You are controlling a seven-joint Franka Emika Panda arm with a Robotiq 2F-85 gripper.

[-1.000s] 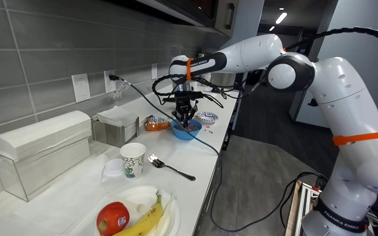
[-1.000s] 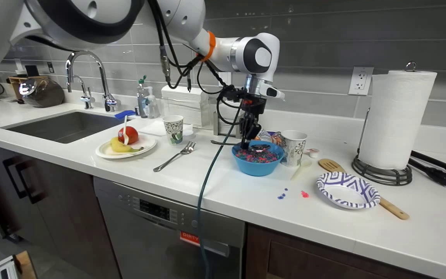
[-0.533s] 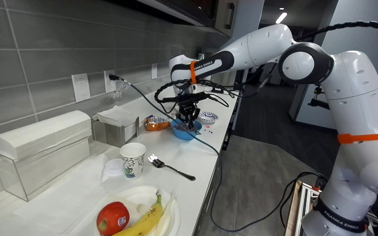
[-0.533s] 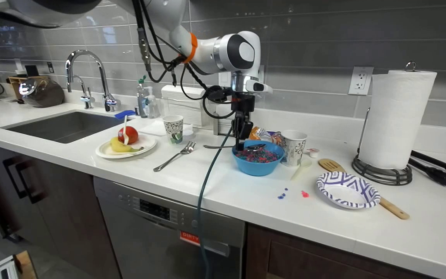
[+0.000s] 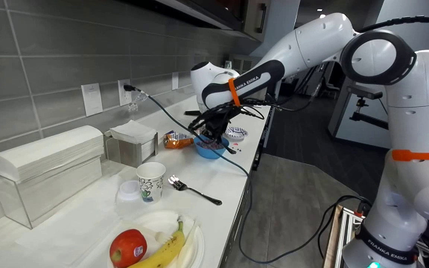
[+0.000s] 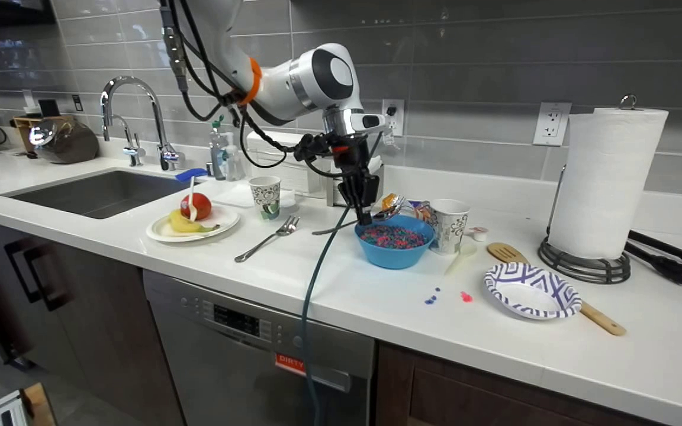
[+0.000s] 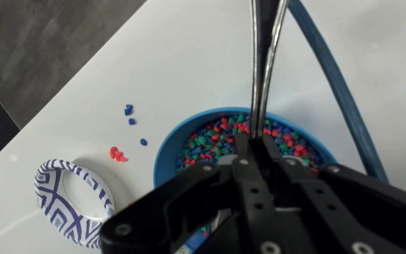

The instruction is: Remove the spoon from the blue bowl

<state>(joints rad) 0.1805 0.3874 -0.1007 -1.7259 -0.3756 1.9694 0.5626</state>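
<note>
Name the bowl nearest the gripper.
The blue bowl, holding coloured pebbles, right by the gripper; the patterned bowl sits farther off.

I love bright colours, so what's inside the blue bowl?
Inside the blue bowl are lots of small red, green and blue bits. They cover its bottom, so whatever lies deeper can't be seen. In the wrist view, the jaws also hide part of it.

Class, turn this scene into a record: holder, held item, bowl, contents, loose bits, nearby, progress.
Holder: gripper, closed
Held item: spoon, by its handle
Bowl: blue bowl, standing on the counter
Contents: red, green and blue pieces
Loose bits: blue bits and red bits, on the counter
Nearby: patterned paper bowl, metal fork
Progress: spoon clear of the pieces, not yet set down
</note>
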